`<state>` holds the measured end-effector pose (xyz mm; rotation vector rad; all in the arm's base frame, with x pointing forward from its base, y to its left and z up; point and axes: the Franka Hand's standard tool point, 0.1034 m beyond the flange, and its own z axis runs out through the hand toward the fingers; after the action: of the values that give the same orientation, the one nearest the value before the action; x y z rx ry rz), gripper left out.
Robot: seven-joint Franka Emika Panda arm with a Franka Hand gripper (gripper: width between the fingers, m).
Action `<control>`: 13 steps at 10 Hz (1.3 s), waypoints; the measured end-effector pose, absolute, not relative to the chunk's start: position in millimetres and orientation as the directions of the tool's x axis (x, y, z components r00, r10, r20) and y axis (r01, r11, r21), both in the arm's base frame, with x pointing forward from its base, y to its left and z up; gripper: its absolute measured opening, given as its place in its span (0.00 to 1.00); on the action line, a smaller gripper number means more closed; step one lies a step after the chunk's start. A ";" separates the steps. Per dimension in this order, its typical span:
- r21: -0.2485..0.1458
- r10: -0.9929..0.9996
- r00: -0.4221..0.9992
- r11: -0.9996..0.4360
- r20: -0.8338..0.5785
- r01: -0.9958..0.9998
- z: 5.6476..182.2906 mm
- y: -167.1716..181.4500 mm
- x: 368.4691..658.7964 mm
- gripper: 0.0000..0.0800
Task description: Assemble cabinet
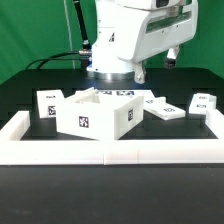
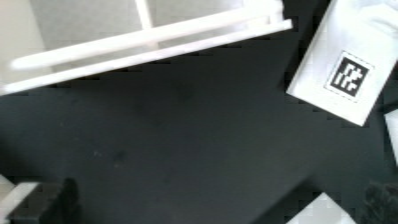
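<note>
Exterior view, from its left: a small block (image 1: 48, 103), the cabinet's open box (image 1: 95, 113) at centre, a flat panel (image 1: 163, 110) and a second block (image 1: 203, 102), all apart on the black counter (image 1: 20, 95) behind the border wall (image 1: 110, 152). The wrist view shows the hand (image 2: 205, 208) spread wide, holding nothing.

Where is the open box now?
In the exterior view the open box stands mid-table behind the front wall, between a small block on that view's left and a panel on its right.
</note>
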<state>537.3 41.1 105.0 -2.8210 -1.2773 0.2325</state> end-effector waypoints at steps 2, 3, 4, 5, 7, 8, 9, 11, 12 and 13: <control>-0.102 0.745 0.654 -0.666 -0.131 0.739 104.5 40.9 536.4 1.00; -0.102 0.745 0.653 -0.666 -0.131 0.739 104.4 40.9 536.3 1.00; -0.102 0.746 0.653 -0.666 -0.131 0.739 104.2 40.9 536.1 1.00; -0.103 0.746 0.653 -0.666 -0.132 0.739 104.2 40.9 536.0 1.00; -0.088 0.775 0.623 -0.632 -0.104 0.770 103.5 39.5 537.0 1.00; -0.057 0.813 0.579 -0.582 -0.062 0.811 100.1 33.5 528.1 1.00; -0.028 0.857 0.515 -0.516 -0.027 0.856 96.6 23.7 515.5 1.00; 0.041 0.899 0.437 -0.437 0.022 0.898 87.8 9.1 498.1 1.00; 0.032 0.897 0.441 -0.442 0.017 0.897 83.4 6.8 490.3 1.00; 0.033 0.897 0.441 -0.441 0.017 0.897 84.7 7.5 492.5 1.00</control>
<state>492.5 7.5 84.7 -2.6827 -1.6703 -0.0509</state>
